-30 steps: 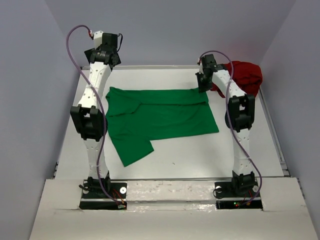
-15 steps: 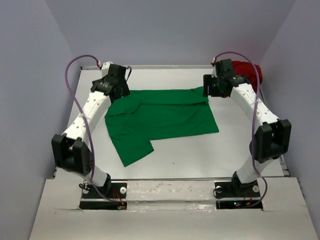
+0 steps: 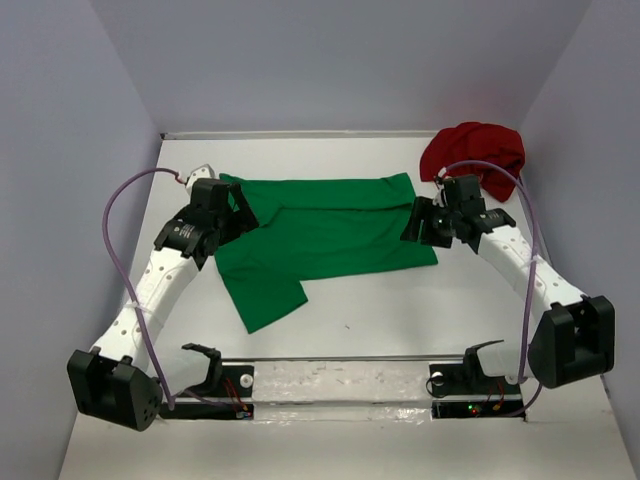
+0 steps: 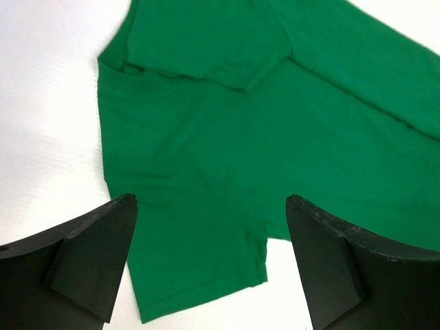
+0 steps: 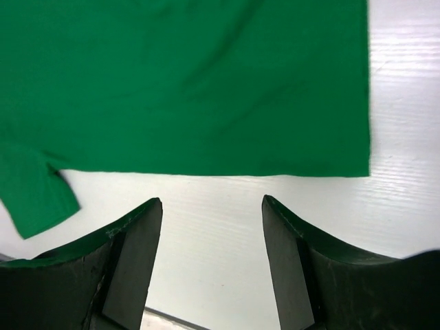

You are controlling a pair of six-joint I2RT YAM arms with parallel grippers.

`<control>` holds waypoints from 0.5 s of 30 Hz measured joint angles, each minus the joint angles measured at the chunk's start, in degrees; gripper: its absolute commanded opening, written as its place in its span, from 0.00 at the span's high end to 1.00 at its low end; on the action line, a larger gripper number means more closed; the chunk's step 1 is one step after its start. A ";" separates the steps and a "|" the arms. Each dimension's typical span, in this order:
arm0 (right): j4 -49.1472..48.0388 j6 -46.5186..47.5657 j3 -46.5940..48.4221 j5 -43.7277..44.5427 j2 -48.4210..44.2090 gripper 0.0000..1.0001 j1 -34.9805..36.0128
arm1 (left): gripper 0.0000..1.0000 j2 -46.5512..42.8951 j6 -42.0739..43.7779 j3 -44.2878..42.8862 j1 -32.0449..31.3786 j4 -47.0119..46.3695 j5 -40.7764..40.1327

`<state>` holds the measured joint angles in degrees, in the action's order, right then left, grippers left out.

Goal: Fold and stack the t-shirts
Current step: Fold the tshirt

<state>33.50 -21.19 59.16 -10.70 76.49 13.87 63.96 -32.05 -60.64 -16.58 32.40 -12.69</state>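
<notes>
1. Left gripper [image 4: 210, 227]: jaws spread wide with nothing between them. I see it poised above the left part of the green t-shirt [image 3: 330, 225].
2. Right gripper [image 5: 211, 206]: jaws likewise apart and empty, above the near right corner of the green t-shirt, where the cloth's straight edge meets the bare white table [image 3: 350, 310].
3. The green t-shirt lies flat in the middle of the table, with one sleeve folded in over the body and one flap jutting toward the near left.
4. The dark red t-shirt [image 3: 475, 155] is a crumpled heap in the far right corner. I see it lying apart from the green one, and neither gripper touches it.
</notes>
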 measured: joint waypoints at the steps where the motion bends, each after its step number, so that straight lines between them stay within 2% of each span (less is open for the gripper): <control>1: -0.55 -0.94 -1.22 -1.01 -0.94 0.35 -0.07 | 0.01 -0.15 -0.24 1.03 0.17 -0.02 0.76; 6: -3.15 -3.96 -5.49 -3.19 -2.91 0.36 -1.16 | 0.01 -0.22 -0.83 5.14 2.49 -0.61 5.29; 15: -4.02 -4.02 -7.89 1.86 -1.86 0.36 -4.09 | 0.01 1.29 -0.79 5.95 5.99 -1.84 8.02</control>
<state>29.47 -25.21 51.27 -8.84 74.63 9.78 65.25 -32.84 -54.70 -10.59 30.57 -4.67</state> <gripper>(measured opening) 0.644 0.989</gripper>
